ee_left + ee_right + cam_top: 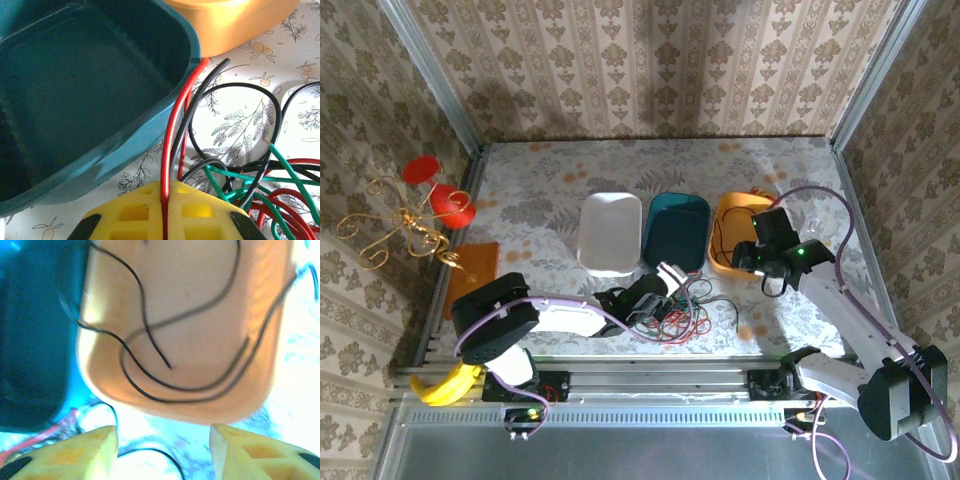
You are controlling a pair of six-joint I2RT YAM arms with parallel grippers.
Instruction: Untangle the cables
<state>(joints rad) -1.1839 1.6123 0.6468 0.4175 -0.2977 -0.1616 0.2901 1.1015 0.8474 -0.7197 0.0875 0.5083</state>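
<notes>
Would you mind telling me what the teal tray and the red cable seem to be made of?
Teal tray: likely moulded plastic with a semi-gloss finish, going by the soft highlights on its rounded rim and wall. Red cable: probably wire in a smooth plastic or rubber jacket, since it curves freely and shines faintly. Its core isn't visible.

Red, green, black cables point(670, 312) tangled on table point(550, 200); black cable point(166, 363) looped in orange tray point(215, 300).

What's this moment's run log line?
left gripper: shut on red cable | right gripper: open, at orange tray | black cable: in tray
</notes>
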